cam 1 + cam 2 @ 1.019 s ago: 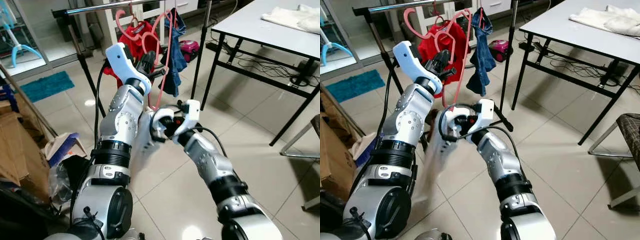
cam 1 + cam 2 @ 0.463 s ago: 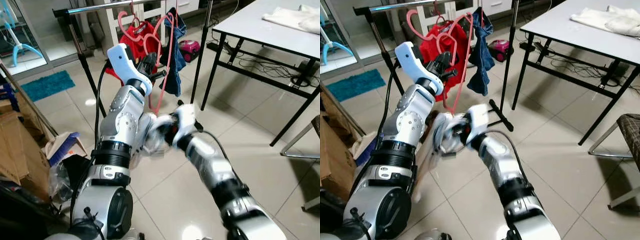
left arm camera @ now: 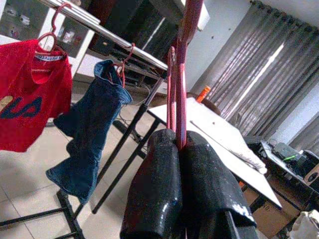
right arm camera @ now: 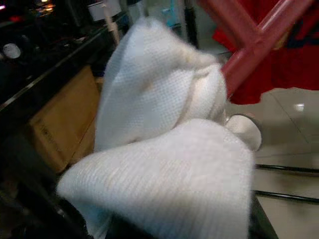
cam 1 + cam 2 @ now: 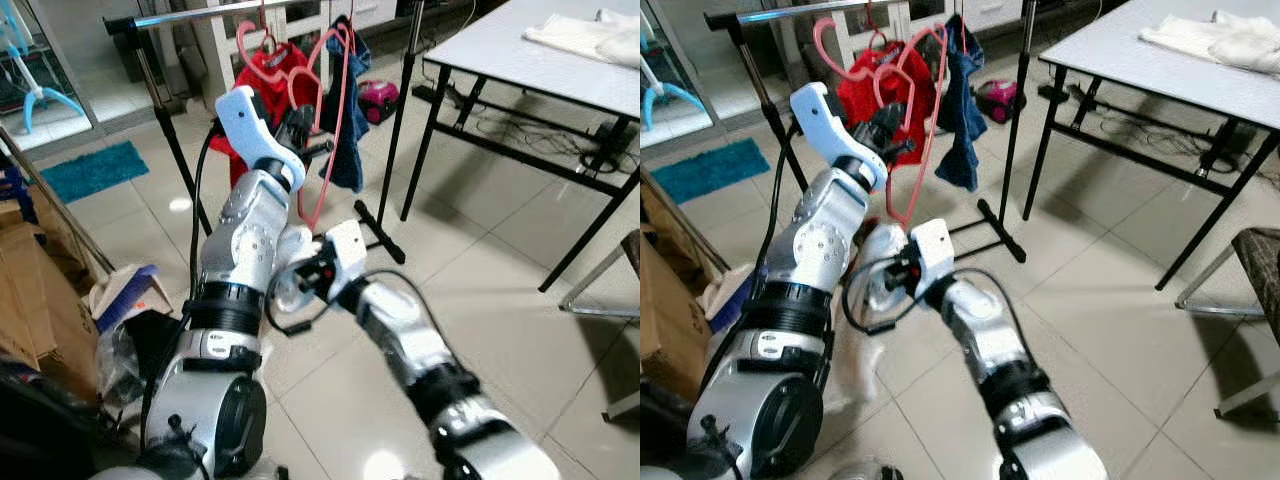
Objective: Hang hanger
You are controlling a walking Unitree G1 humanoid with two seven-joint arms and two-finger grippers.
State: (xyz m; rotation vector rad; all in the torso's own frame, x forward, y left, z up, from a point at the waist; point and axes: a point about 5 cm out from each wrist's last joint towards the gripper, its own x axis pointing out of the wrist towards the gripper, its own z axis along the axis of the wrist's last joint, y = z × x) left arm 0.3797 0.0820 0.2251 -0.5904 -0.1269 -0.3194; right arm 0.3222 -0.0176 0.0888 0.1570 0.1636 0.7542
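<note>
Below the clothes rail (image 5: 215, 12), my left tool (image 5: 297, 128) is clenched on the pink hanger (image 5: 338, 110), held upright beside the red shirt (image 5: 265, 70). My right tool (image 5: 290, 285) sits low, grasping white cloth (image 4: 169, 149).

Bright, even indoor daylight; glare spots shine on the glossy beige floor tiles (image 5: 180, 204). The white cloth (image 4: 164, 164) is blurred close-up.

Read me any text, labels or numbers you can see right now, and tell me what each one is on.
"US": dark letters, cut off at the frame edge, on the red shirt hanging from the rail; it may be part of a longer word.
The neck label of that shirt: too small to read.
Nothing else is legible.
</note>
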